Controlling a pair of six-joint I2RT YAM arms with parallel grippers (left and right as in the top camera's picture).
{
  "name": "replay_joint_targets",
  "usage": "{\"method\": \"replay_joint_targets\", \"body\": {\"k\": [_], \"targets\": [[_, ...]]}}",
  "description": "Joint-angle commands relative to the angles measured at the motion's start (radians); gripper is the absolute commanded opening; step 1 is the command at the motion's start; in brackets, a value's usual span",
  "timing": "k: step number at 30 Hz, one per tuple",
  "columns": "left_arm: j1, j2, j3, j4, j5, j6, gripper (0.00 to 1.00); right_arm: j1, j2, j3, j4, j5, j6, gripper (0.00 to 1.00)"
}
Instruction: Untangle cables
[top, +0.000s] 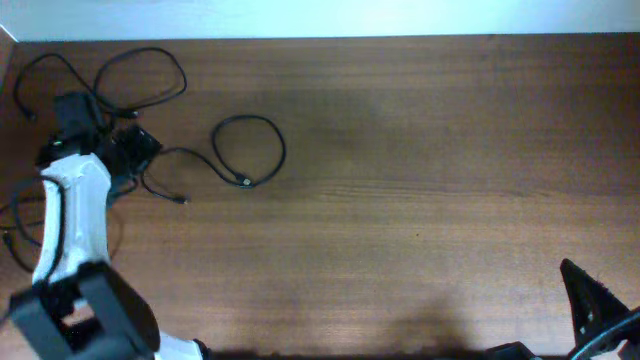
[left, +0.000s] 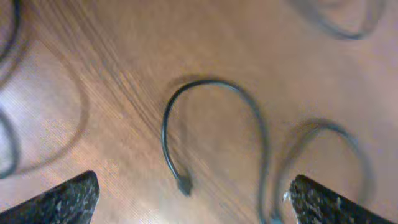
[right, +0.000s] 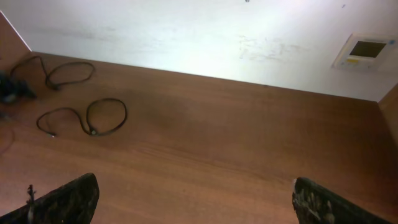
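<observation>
Left gripper (left: 196, 202) hovers low over the cables (top: 248, 118), which lie at the far left of the table (top: 420, 200). Risk: a second strand runs just beside the hooked cord (left: 208, 81), so closing here could pinch both or drag a loop across. Fingers are wide apart, holding nothing, with the cord's plug end between them. Right gripper (right: 199, 205) sits near right, spread and empty.

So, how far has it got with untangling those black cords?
Partway, it seems. One looped cable already lies apart toward the middle. The left end effector hovers open over a cable end, gripping nothing. A second cable loops at the back left corner, still to sort. The right end effector sits open, idle.
</observation>
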Motion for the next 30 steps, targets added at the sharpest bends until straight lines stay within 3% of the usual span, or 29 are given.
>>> {"method": "replay_joint_targets", "body": {"k": [1,5,6,7,8,9,14,21,25,27,30], "targets": [[0.002,-0.204,0.088,-0.061,0.131,0.114,0.99,-0.007,-0.004,0.000,-0.004,0.008,0.007,0.99],[-0.074,-0.266,0.081,-0.113,0.134,0.113,1.00,-0.007,-0.004,0.000,-0.004,0.009,0.007,0.98],[-0.127,-0.248,0.072,-0.113,0.134,0.114,0.84,-0.007,-0.004,0.000,-0.005,0.009,0.007,0.98],[-0.186,-0.224,0.066,-0.090,0.134,0.138,0.57,-0.007,-0.004,0.000,-0.005,0.009,0.007,0.99],[-0.251,-0.198,0.066,-0.053,0.134,0.164,0.38,-0.007,-0.004,0.000,-0.004,0.009,0.007,0.98],[-0.333,-0.164,0.066,0.002,0.134,0.171,0.01,-0.007,-0.004,0.000,-0.005,0.009,0.007,0.99],[-0.570,0.054,0.066,0.248,0.126,0.171,0.00,-0.007,-0.004,0.000,-0.005,0.009,0.007,0.98],[-0.668,0.374,0.066,0.531,0.126,0.170,0.00,-0.007,-0.004,0.000,-0.004,0.009,0.007,0.99],[-0.668,0.430,0.066,0.577,0.042,0.171,0.05,-0.007,-0.004,0.000,-0.005,0.009,0.007,0.99],[-0.667,0.477,0.066,0.586,0.023,0.174,0.00,-0.007,-0.004,0.000,-0.004,0.009,0.007,0.98],[-0.667,0.511,0.066,0.577,-0.070,0.174,0.00,-0.007,-0.004,0.000,-0.004,0.009,0.007,0.98]]}}
